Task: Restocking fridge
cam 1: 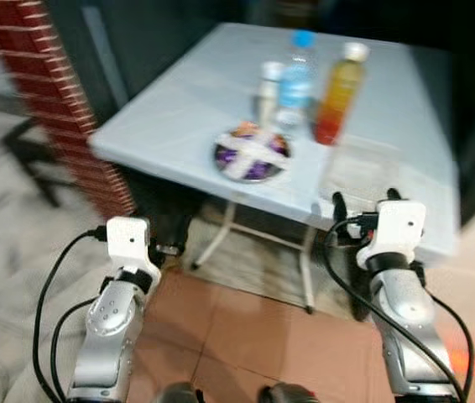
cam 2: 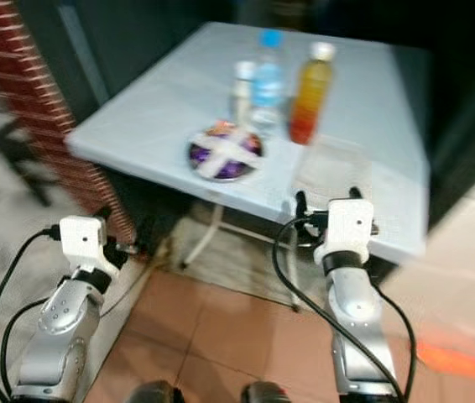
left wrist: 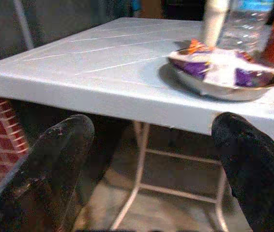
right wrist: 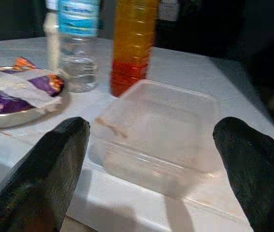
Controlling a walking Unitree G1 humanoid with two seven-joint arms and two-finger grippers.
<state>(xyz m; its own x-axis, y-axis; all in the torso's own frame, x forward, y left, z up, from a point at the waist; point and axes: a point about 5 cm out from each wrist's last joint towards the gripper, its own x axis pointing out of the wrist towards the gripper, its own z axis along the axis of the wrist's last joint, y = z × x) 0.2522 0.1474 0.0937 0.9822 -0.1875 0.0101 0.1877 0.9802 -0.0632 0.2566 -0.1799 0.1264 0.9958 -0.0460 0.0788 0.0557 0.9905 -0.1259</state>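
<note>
A pale table (cam 1: pixel 179 109) stands in front of me. On it are a metal plate (cam 1: pixel 253 155) of purple snack packets, a water bottle (cam 1: pixel 296 80) with a blue cap, an orange drink bottle (cam 1: pixel 338 92), a small white bottle (cam 1: pixel 268 88) and a clear plastic box (cam 1: pixel 359 172). My right gripper (cam 1: pixel 365 206) is open at the table's near edge, facing the clear box (right wrist: pixel 161 130) with nothing between its fingers. My left gripper (left wrist: pixel 151 169) is open and empty, held about level with the table top and short of the table's edge, left of the plate (left wrist: pixel 224 72).
A red brick pillar (cam 1: pixel 61 101) rises at the left, close to the table's corner. A dark chair (cam 1: pixel 28 151) stands beyond it. The table's white legs (cam 1: pixel 221 235) are underneath, on a terracotta tiled floor (cam 1: pixel 246 336). The views are blurred.
</note>
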